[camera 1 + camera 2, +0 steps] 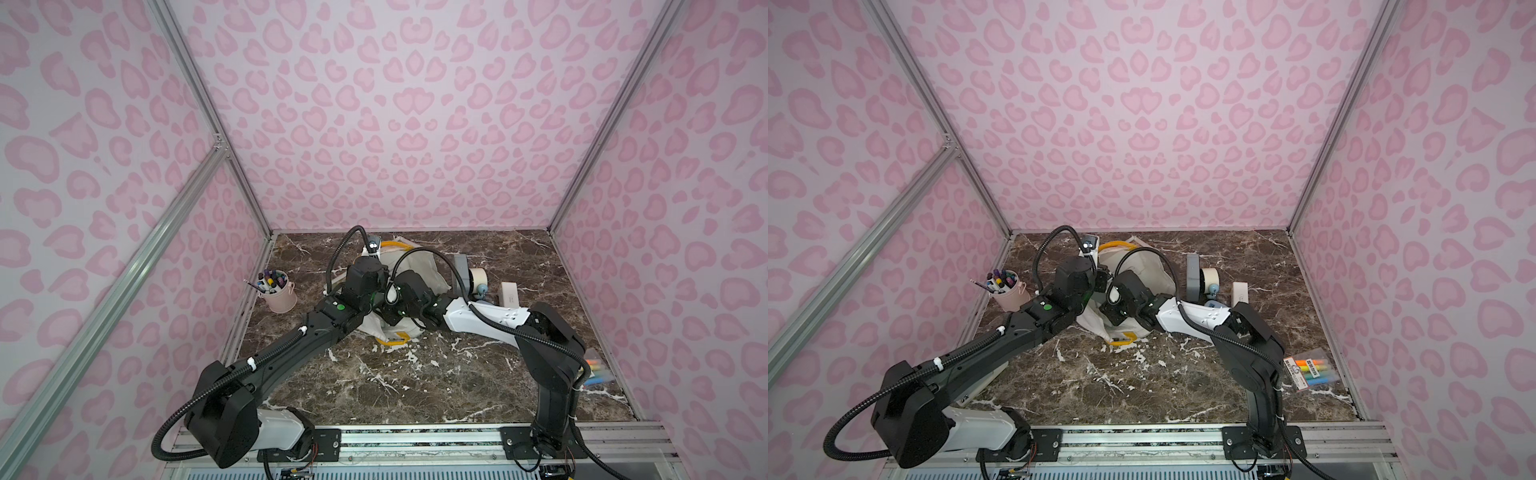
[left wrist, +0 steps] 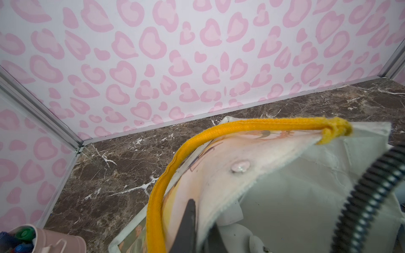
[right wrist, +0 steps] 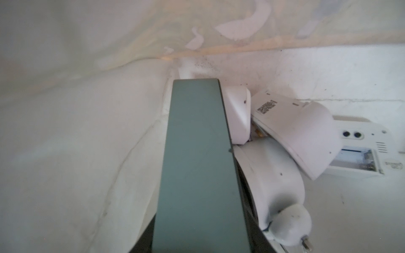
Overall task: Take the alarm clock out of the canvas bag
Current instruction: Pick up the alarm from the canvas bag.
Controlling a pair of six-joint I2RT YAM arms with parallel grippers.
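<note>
The off-white canvas bag lies on its side mid-table, its yellow handle arching over the mouth. My left gripper is shut on the bag's upper rim and holds the mouth up. My right gripper is deep inside the bag, hidden in both top views. Its dark jaws are shut on a grey-green rectangular alarm clock. Beside it on the bag's floor lie a round white clock with bells, a white cover with a label and a flat white clock.
A pink pen bucket stands left of the bag. Right of the bag are a grey block, a cream round clock, a small blue clock and a white box. A highlighter pack lies at the right edge.
</note>
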